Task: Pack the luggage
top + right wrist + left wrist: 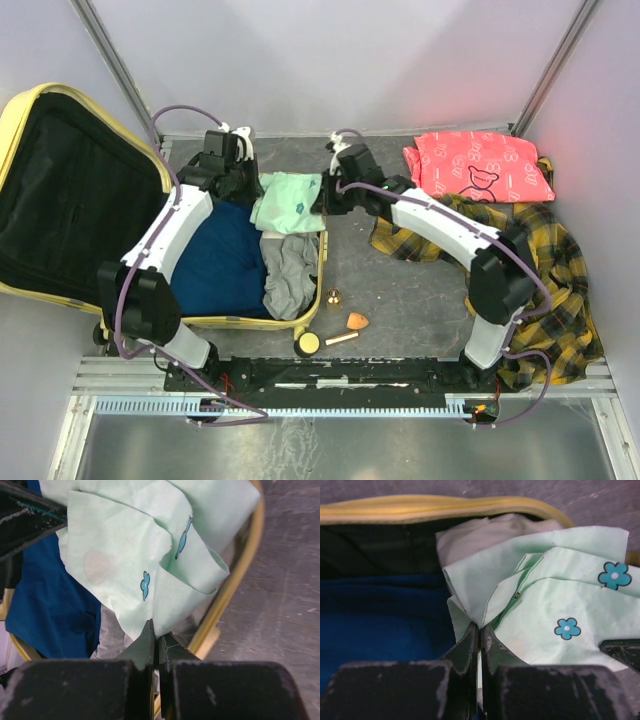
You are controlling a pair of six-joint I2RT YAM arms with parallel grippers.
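Observation:
The pale yellow luggage [20,115] lies open at the left, lid up, black lining showing. Inside lie a blue garment [220,262] and a grey one [288,270]. A mint-green cloth with blue flowers [288,200] hangs over the case's far right corner. My left gripper [480,627] is shut on the green cloth's [555,605] left edge, above the blue garment [380,615]. My right gripper [155,630] is shut on the green cloth's [125,555] right edge, just inside the yellow rim [235,580].
On the table right of the case lie a pink printed shirt [478,165] and a yellow-black plaid shirt [560,270]. Near the case's front corner sit a small brass bell [333,297], an orange piece [357,321], and a round yellow item with a stick [310,342].

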